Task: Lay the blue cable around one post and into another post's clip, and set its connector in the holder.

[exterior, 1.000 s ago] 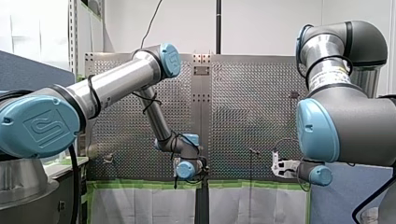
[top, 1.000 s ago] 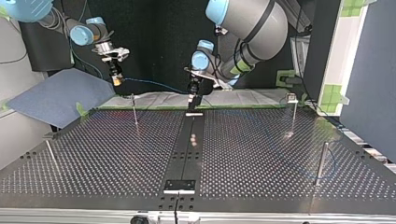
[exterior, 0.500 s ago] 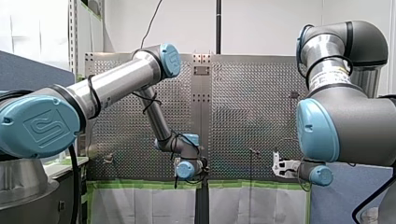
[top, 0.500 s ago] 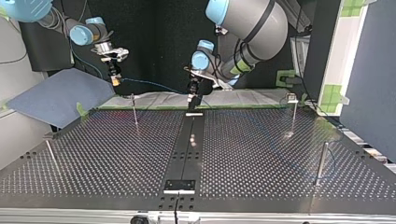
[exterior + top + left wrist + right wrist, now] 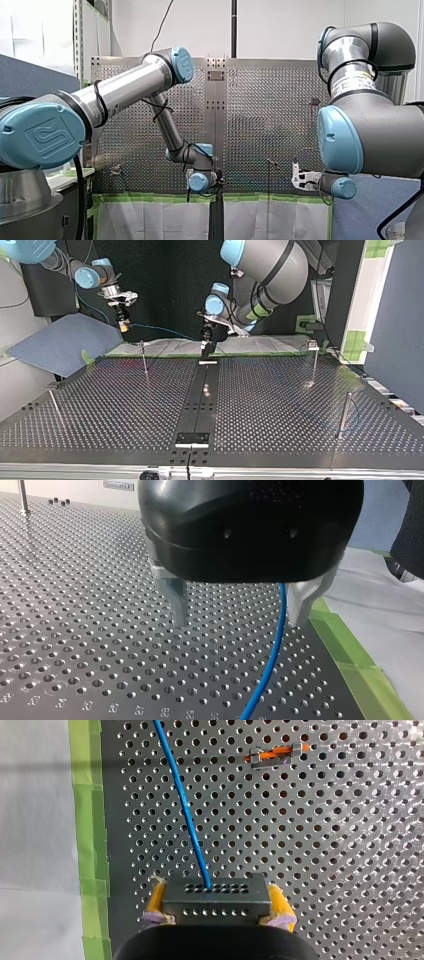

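- Risk: the blue cable (image 5: 270,665) only passes loosely between the metal fingers of my left gripper (image 5: 239,622), which stand wide apart. A sideways move could, I judge, let it slip out before it reaches any post.
- Risk: a taut pull might twist the connector (image 5: 215,902) in my right gripper (image 5: 216,892), whose yellow pads clamp its two ends.
- The cable is thin, smooth and bright blue. It leaves the middle of the connector's face and curves gently ahead over the perforated table (image 5: 325,870), with an orange-clipped post (image 5: 277,755) off to one side.
- The connector is a dark grey block with rows of small holes, held near the green tape (image 5: 90,820) at the table's edge.
- In the top view the cable spans the air between both grippers and is not yet around a post.
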